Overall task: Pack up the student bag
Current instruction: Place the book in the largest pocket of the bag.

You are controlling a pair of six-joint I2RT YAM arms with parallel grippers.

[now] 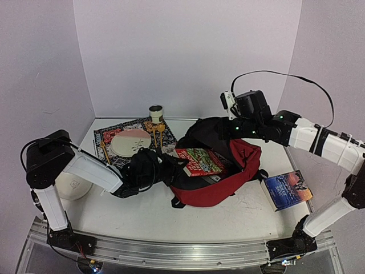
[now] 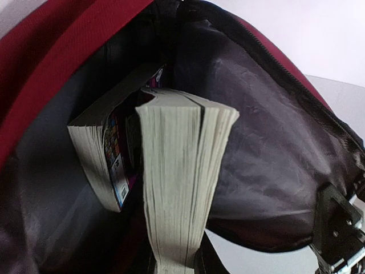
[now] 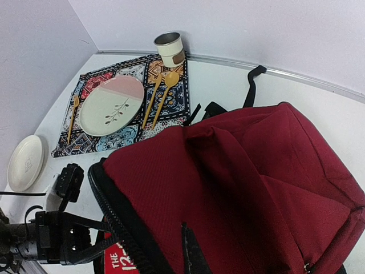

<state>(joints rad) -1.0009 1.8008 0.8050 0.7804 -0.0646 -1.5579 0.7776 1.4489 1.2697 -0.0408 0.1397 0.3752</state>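
Open student bag (image 1: 225,185) lies at centre of table (image 1: 171,222). Left gripper (image 1: 175,165) clamps red book (image 1: 199,161), half through bag mouth. Second book (image 2: 97,160) already inside. Right gripper (image 1: 230,127) clenched, apparently pinching top flap; fingers hidden. Blue book (image 1: 288,190) beside bag, unpacked.

1. the left arm (image 1: 85,170) reaches from its base toward the right, forearm low and nearly level.
2. the left gripper (image 1: 174,164) is clamped on the edge of a book (image 1: 198,161), jaws only narrowly apart.
3. the right arm (image 1: 319,140) rises from its base, elbow high, forearm stretched leftward.
4. the right gripper (image 1: 231,127) is fully closed, pinching the raised rim of the student bag (image 1: 228,182).
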